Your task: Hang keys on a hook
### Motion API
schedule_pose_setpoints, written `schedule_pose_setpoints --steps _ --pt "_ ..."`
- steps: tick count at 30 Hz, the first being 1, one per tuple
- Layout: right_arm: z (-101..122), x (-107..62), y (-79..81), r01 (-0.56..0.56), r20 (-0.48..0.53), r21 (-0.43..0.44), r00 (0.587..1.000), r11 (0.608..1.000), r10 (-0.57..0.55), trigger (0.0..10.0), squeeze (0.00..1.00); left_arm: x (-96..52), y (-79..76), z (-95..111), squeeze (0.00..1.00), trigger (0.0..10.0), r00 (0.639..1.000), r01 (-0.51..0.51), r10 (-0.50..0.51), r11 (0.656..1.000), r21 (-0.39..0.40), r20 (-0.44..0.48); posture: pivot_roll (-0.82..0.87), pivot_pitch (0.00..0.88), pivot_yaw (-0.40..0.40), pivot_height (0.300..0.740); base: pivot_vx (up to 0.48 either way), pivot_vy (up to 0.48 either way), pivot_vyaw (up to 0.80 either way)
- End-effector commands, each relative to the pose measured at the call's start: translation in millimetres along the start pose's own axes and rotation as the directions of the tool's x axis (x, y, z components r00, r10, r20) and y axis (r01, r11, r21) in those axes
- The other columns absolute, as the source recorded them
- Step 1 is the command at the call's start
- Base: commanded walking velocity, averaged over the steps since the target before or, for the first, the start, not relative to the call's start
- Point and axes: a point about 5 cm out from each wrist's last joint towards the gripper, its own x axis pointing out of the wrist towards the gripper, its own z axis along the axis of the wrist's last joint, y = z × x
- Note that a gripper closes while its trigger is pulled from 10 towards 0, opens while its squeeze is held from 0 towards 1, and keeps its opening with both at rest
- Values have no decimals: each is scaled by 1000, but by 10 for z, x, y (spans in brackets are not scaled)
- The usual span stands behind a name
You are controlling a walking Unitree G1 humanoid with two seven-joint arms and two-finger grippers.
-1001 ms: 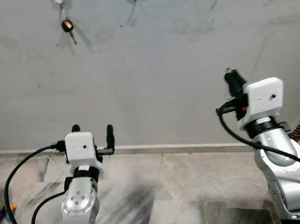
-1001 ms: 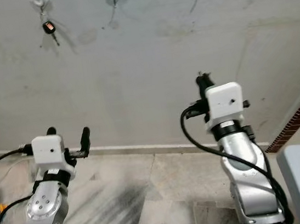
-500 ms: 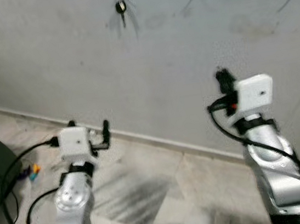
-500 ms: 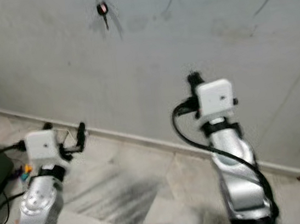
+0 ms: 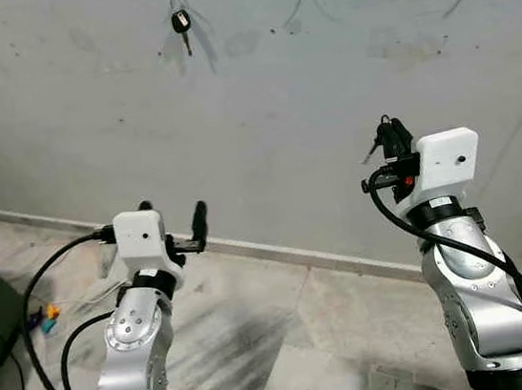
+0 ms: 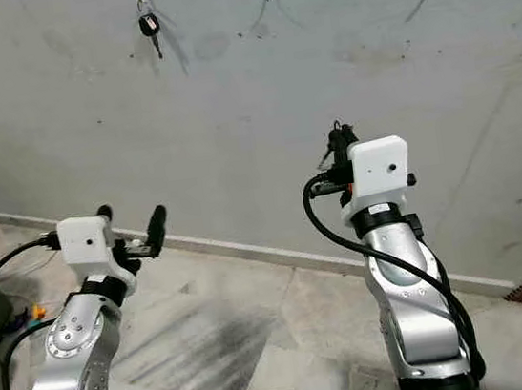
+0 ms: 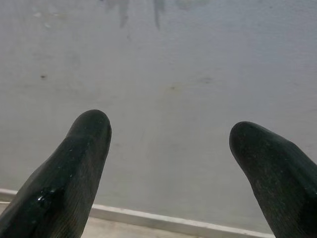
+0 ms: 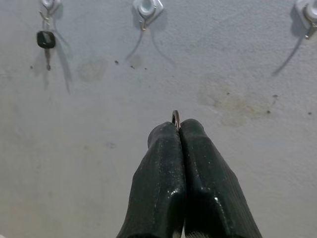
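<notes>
- Compared with the earlier pictures, the head views had swung, so the wall hooks and hanging key sat differently in frame; this was camera motion, not motion of the fixtures. Both arms kept much the same raised posture.
- The right gripper (image 8: 177, 130) was held up in front of the grey wall (image 5: 261, 118), fingers pressed together on a small metal key ring (image 8: 175, 118), whose loop stood just proud of the fingertips. A key stuck out to the left of the fingers.
- The left gripper (image 7: 168, 139) was spread wide and carrying nothing, pointed at bare wall above the skirting (image 5: 279, 255).
- Three white hooks were fixed high on the wall. The left hook (image 8: 48, 4) already bore a black-headed key (image 8: 45, 40). The middle hook (image 8: 146, 8) and the right hook (image 8: 308, 11) were unoccupied.
- Progress, as judged: the keys were secured in the right gripper, but not yet hung. The ring was well below the hooks and apart from the wall.
- Outstanding, as judged: raise and advance the right gripper, line the ring up with a free hook, the middle one lying nearly straight ahead, slip it over the prong and let go.
- Risk noted: little of the ring showed, so alignment would need care.
</notes>
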Motion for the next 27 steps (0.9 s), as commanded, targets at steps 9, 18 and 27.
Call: schedule_pose_setpoints --steps 9,18,27 --pt "18 32 5 13 -2 29 1000 1000 -13 10000 0 6 27 -11 0 10000 1000 12 -12 1000 -1 -11 -43 154 44 740 0 0 -757" --pt "13 43 23 0 15 26 1000 1000 0 10000 0 -28 -33 -21 0 10000 998 59 -59 998 -14 -3 -40 146 42 740 32 0 -674" --pt "-51 35 68 -23 3 28 1000 999 23 10000 0 -28 -7 -16 1000 10000 999 31 -30 998 -55 13 -34 140 37 740 171 0 0"
